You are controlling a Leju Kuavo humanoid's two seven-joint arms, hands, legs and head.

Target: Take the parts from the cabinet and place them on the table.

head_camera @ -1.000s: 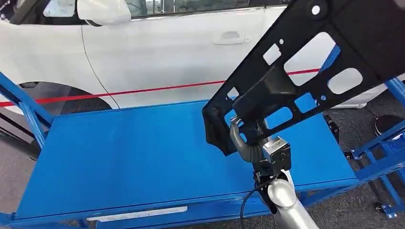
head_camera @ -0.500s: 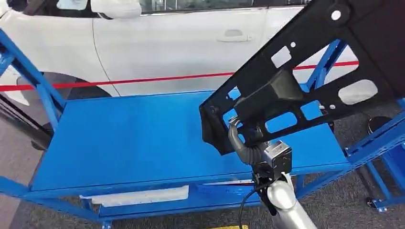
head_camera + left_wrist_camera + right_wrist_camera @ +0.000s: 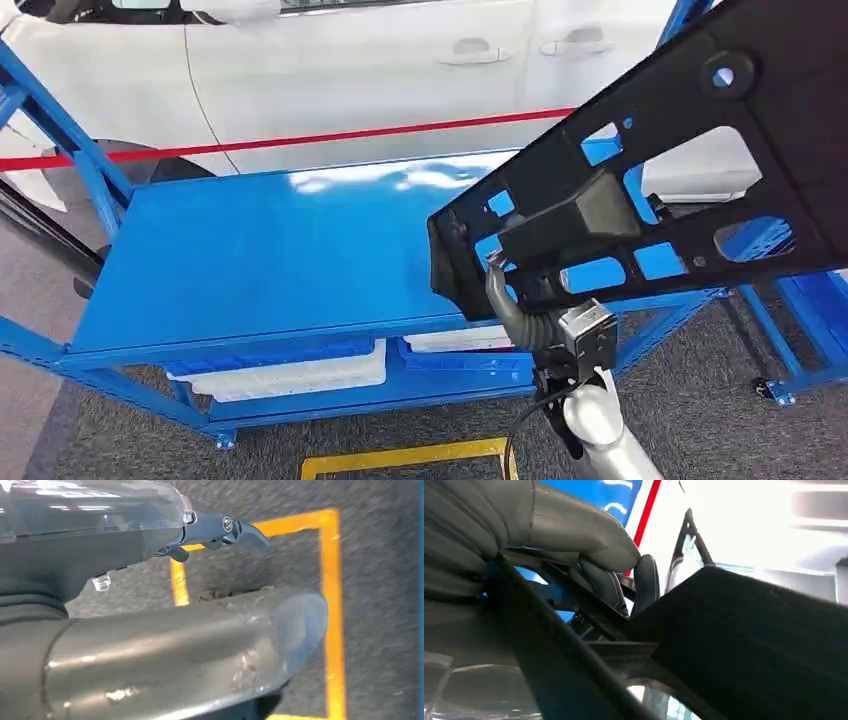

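- Blue table (image 3: 260,260) stands before a white car (image 3: 350,70), on grey carpet marked with yellow tape (image 3: 330,605).
- Right hand (image 3: 515,300) grasps the black panel (image 3: 680,170), holding it tilted above the table's right end.
- Left hand (image 3: 150,630) hangs over the floor; it is released.

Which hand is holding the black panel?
The right hand: it grips the panel from below. The left hand hangs over the floor, holding nothing.

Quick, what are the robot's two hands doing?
Right hand: holding the black panel.
Left hand: hanging over the floor, holding nothing; it is open.
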